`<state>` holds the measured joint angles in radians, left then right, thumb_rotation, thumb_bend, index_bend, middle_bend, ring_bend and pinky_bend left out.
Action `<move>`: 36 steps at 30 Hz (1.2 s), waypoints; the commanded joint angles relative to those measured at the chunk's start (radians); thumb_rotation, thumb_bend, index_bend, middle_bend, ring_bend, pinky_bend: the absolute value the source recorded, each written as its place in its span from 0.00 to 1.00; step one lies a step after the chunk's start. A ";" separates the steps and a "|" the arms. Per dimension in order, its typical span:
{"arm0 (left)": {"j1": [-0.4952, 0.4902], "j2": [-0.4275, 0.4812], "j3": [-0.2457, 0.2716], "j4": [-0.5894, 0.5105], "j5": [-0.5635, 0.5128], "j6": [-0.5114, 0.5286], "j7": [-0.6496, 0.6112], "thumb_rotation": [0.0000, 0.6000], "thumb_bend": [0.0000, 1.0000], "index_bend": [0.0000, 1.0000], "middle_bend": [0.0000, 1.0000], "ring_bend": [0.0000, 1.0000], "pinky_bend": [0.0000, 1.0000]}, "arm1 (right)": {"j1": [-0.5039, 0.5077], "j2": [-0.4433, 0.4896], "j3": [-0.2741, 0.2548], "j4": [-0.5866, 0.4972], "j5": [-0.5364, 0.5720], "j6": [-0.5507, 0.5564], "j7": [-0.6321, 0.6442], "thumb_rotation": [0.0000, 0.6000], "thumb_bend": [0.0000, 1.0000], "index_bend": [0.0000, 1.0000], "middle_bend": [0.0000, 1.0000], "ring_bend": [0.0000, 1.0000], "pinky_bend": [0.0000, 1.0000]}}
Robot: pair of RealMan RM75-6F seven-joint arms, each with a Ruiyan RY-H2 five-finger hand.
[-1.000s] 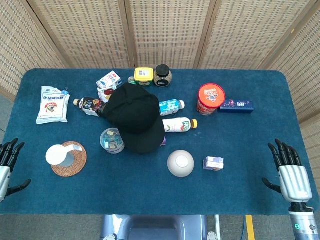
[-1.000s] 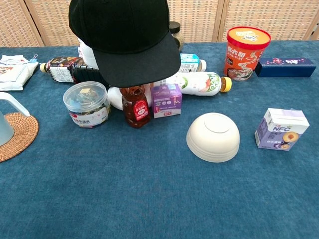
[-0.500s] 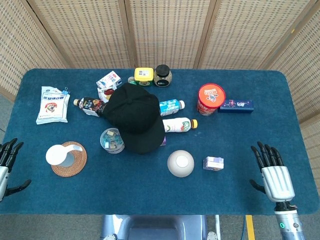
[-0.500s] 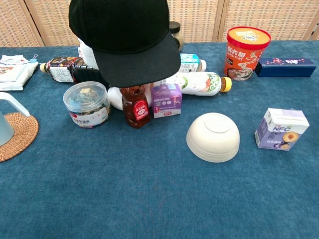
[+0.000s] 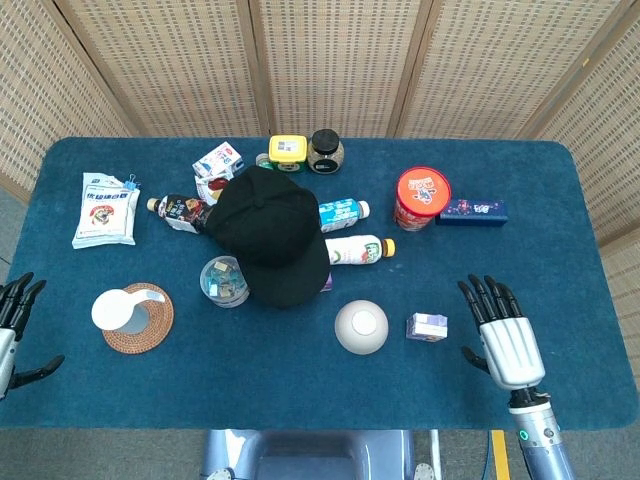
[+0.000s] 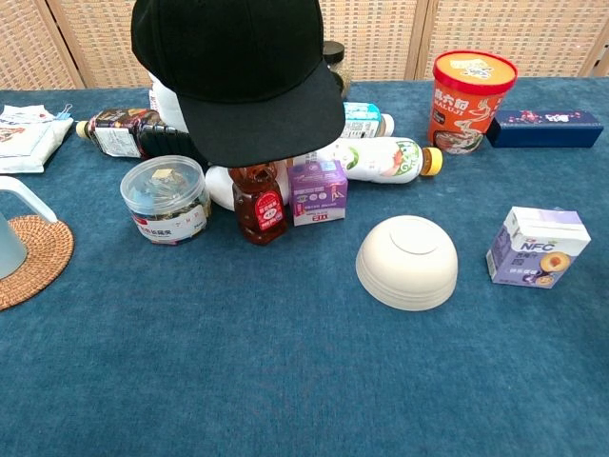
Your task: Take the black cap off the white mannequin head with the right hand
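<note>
The black cap (image 5: 268, 235) sits on the white mannequin head in the middle of the table, brim toward me; in the chest view the cap (image 6: 238, 71) hides nearly all of the head, only a white sliver (image 6: 221, 186) showing under the brim. My right hand (image 5: 505, 340) hovers over the table's front right, fingers spread, holding nothing, well right of the cap. At the left edge my left hand (image 5: 12, 325) is also spread and empty. The chest view shows neither hand.
Around the cap: clear jar (image 5: 224, 281), honey bear bottle (image 6: 259, 204), purple carton (image 6: 319, 191), bottles (image 5: 356, 249). An upturned white bowl (image 5: 361, 326) and small carton (image 5: 427, 326) lie between my right hand and the cap. Red cup (image 5: 422, 197), blue box (image 5: 472, 212), white mug on coaster (image 5: 132, 316), snack bag (image 5: 106, 208).
My right hand has moved left and forward from the table's right edge toward the small carton, fingers still spread. The left hand and the cap have stayed put.
</note>
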<state>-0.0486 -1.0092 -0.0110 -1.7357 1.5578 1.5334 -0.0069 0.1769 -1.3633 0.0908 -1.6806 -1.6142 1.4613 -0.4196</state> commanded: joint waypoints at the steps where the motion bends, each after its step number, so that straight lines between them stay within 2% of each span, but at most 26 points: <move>1: 0.001 0.000 0.000 -0.001 0.000 0.001 -0.001 1.00 0.04 0.00 0.00 0.00 0.02 | 0.016 -0.018 0.002 -0.027 -0.029 0.000 -0.017 1.00 0.00 0.09 0.11 0.09 0.16; 6: 0.005 0.000 0.004 -0.001 0.007 0.006 -0.002 1.00 0.04 0.00 0.00 0.00 0.02 | 0.053 -0.056 0.003 -0.030 -0.087 -0.015 -0.055 1.00 0.00 0.12 0.14 0.11 0.19; 18: 0.000 -0.006 -0.001 -0.003 -0.009 -0.008 0.016 1.00 0.04 0.00 0.00 0.00 0.02 | 0.149 -0.158 -0.006 0.061 -0.185 -0.095 -0.131 1.00 0.00 0.16 0.17 0.15 0.23; 36: -0.010 -0.004 -0.007 -0.005 -0.036 -0.034 0.024 1.00 0.04 0.00 0.00 0.00 0.02 | 0.251 -0.270 0.033 0.078 -0.188 -0.172 -0.200 1.00 0.00 0.16 0.17 0.15 0.25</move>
<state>-0.0581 -1.0138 -0.0183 -1.7405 1.5220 1.4995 0.0171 0.4202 -1.6230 0.1193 -1.6057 -1.8034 1.2924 -0.6125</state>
